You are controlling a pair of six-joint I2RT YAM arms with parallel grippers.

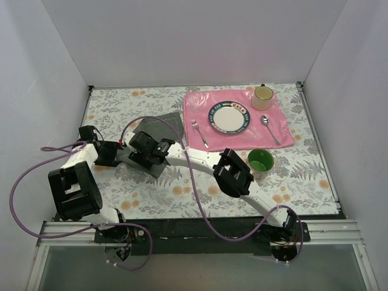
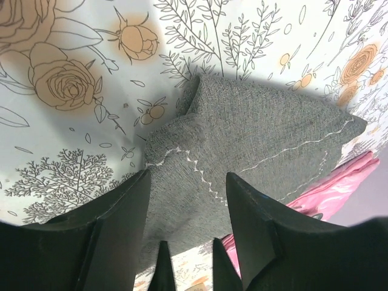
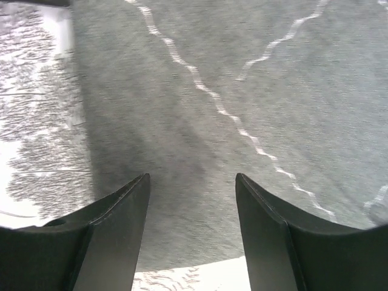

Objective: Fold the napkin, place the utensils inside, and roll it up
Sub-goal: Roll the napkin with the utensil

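The dark grey napkin (image 1: 165,125) lies creased on the floral table, left of the pink mat. In the left wrist view the napkin (image 2: 254,136) shows a white zigzag hem. My left gripper (image 1: 120,154) is open at its left edge, the cloth between the fingers (image 2: 188,182). My right gripper (image 1: 139,156) is open just above the napkin's near part; the right wrist view shows grey cloth (image 3: 242,79) under the spread gripper (image 3: 192,179). A fork (image 1: 200,134) and a spoon (image 1: 270,129) lie on the pink mat, either side of the plate.
The pink placemat (image 1: 285,139) holds a white plate (image 1: 229,116) with a patterned rim and a beige mug (image 1: 262,97) at its far corner. A green cup (image 1: 260,160) stands on the table near the mat's front edge. White walls enclose the table.
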